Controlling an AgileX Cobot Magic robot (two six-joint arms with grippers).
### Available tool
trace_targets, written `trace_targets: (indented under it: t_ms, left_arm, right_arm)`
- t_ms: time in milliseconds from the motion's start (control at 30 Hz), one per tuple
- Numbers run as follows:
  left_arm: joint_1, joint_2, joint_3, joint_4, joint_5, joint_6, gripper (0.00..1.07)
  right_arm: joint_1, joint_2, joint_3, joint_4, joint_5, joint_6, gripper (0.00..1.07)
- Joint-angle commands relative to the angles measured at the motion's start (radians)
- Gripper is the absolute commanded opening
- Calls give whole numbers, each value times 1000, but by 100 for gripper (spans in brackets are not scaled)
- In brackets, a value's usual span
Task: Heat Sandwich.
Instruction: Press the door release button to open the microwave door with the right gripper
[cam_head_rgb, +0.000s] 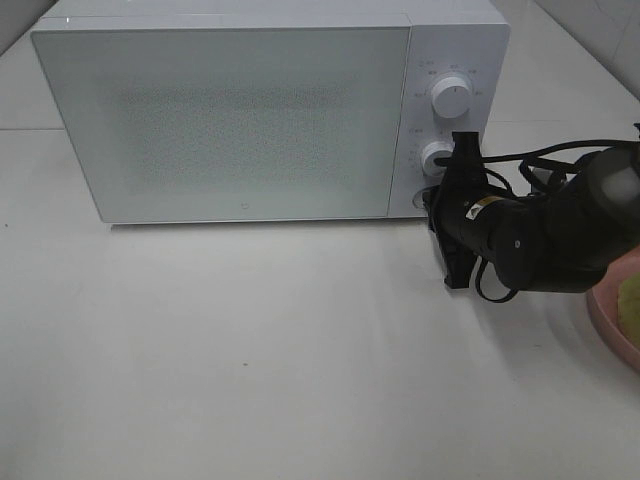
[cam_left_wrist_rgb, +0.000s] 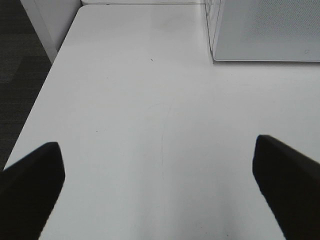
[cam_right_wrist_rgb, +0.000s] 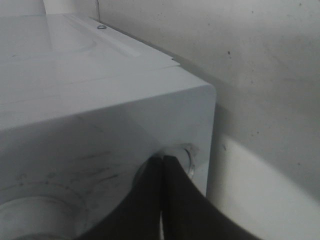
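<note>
A plain white desk (cam_head_rgb: 250, 350) fills the scene under soft, even light. The microwave shows at two o'clock. Dark floor (cam_left_wrist_rgb: 20, 75) lies beyond the desk's edge.

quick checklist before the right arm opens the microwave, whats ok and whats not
1. Microwave door fully closed, so it needs opening first: ok.
2. Right gripper shut, tips at the round button in the panel's lower corner: ok.
3. Tips actually pressing the button: cannot tell.
4. Left gripper open, holding nothing, over the table: ok.
5. Sandwich on the pink plate, cut off at the right edge of the high view: position cannot tell.
</note>
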Motion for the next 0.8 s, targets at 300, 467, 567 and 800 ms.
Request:
trace_targets:
  t_ms: [300,467,567,800]
  left_arm:
    - [2,-29,2,-7,-11,0,98]
    - [2,-29,2,-7,-11,0,98]
    - [2,-29,2,-7,-11,0,98]
    - [2,-29,2,-7,-11,0,98]
  right_arm:
    - [-5,-6,-71,1,-212,-6,0]
    - [-5,12,-127,2,-268,-43,0]
    - [-5,38,-166,2,-320,-42,0]
    - [-5,45,-173,4,-316,-38,0]
